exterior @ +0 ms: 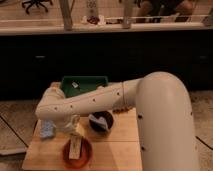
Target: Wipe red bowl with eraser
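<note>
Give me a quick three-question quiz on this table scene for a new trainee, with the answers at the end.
1. True or false: the eraser is in the red bowl.
2. Which thing sits at the back edge of the table? A: green tray. B: dark bowl. C: blue pad.
3. In a few words, where is the gripper?

Key
1. True.
2. A.
3. Just above the red bowl, over the eraser, at the end of the white arm that reaches across the table.
</note>
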